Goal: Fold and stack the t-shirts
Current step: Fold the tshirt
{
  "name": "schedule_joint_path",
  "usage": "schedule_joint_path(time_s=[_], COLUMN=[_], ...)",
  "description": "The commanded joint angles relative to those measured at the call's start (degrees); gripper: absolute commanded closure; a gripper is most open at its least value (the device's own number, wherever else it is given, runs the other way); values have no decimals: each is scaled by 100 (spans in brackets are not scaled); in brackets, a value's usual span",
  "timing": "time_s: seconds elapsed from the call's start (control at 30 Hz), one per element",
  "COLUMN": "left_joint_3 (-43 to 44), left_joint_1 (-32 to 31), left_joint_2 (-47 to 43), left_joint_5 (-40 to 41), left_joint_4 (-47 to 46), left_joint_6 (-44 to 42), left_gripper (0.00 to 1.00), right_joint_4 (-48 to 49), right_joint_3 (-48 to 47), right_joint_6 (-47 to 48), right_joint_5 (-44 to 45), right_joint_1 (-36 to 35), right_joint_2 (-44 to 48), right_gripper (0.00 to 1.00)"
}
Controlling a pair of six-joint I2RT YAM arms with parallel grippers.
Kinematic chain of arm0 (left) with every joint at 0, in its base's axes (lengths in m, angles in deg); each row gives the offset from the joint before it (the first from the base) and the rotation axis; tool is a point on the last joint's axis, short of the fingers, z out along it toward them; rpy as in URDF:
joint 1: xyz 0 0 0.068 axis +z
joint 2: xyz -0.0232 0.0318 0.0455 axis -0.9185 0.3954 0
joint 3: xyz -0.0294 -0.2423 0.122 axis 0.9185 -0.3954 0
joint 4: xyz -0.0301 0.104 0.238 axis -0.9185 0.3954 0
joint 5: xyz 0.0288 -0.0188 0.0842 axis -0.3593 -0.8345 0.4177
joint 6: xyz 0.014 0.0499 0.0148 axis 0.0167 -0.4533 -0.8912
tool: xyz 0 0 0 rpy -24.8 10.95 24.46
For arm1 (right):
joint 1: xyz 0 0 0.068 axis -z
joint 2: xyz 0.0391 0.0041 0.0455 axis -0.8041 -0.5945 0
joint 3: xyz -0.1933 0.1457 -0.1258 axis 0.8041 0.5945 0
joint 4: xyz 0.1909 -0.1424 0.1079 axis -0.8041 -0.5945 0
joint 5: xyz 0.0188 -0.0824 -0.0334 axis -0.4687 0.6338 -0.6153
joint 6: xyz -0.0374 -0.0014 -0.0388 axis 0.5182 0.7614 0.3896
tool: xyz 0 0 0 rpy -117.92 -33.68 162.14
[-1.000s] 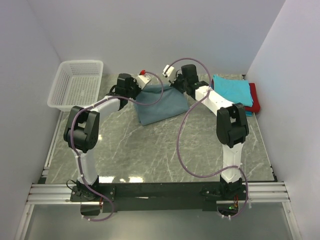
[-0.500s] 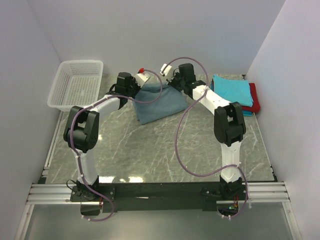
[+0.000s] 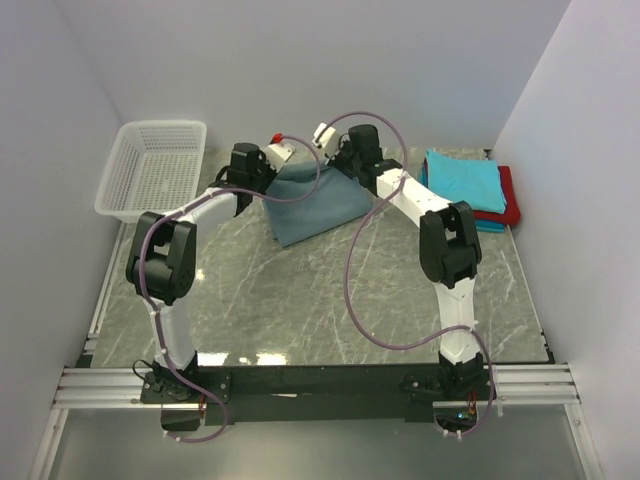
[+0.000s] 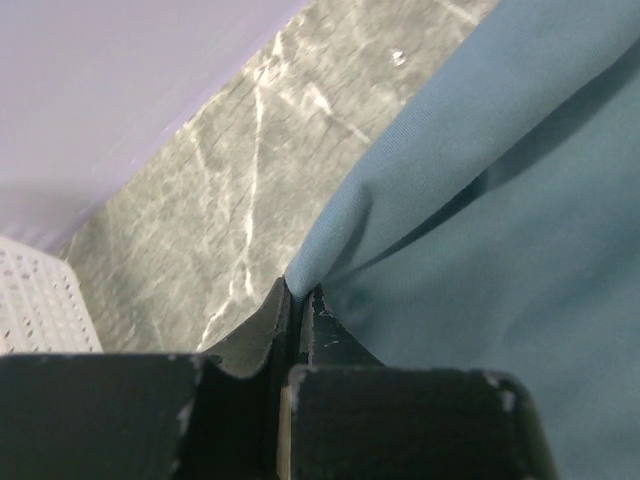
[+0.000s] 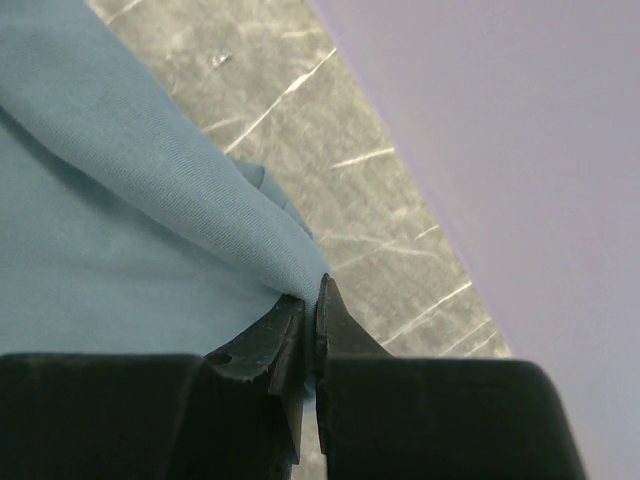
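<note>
Evidently, right of the white basket [image 3: 155, 170], the left gripper [image 4: 297, 290] clamps one far corner of the grey-blue tee [image 3: 315, 205] and, further right, the right gripper [image 5: 315, 285] pinches the other, likely so both can draw that edge over into a fold.

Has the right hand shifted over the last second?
Yes: the right hand has slid left, away from the folded turquoise shirt, carrying the grey-blue shirt corner.
</note>
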Motion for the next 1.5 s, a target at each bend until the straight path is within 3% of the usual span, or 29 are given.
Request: schedule_joint_path(time_s=[0.0, 0.4, 1.03, 1.07, 1.1, 1.13, 1.2, 1.23, 1.3, 1.33, 1.4, 1.47], left_joint_3=[243, 226, 973, 1077, 1165, 1279, 1804, 2008, 2536, 2642, 2766, 2496], left_joint_1=[88, 141, 150, 150, 150, 158, 194, 202, 211, 237, 299, 378], left_joint_2=[49, 146, 839, 884, 936, 1059, 1235, 1384, 1464, 1438, 1298, 842], left_joint_5=[256, 574, 697, 880, 995, 1118, 1434, 1548, 2109, 2347, 2839, 2658], left_joint_4=[-58, -111, 328, 320, 354, 442, 836, 1177, 1426, 1523, 1708, 1848], left_joint_6=[139, 534, 657, 779, 876, 990, 1386, 1509, 1869, 2018, 2520, 3035], left_gripper=[100, 100, 100, 100, 100, 98, 81, 62, 52, 39, 29, 25], right_joint_4=[434, 1383, 1524, 1542, 1603, 1665, 1805, 1788, 1692, 1666, 1552, 1420], right_joint_3=[-317, -317, -1090, -1247, -1336, -1519, -1783, -1941, -2355, -2408, -2295, -1909], right_joint_6=[-124, -308, -194, -220, -246, -255, -247, -255, -431, -510, -773, -1132], right_joint_5=[264, 1056, 1460, 1530, 1670, 1785, 2039, 2284, 2435, 2453, 2419, 2244], right_joint_1=[-123, -255, -422, -439, -448, -457, -518, -545, -554, -545, -510, -387], right_joint_2=[-163, -603, -1366, -1437, -1516, -1682, -1894, -2095, -2202, -2159, -1966, -1528], right_gripper=[100, 100, 100, 98, 89, 80, 53, 48, 40, 39, 38, 38])
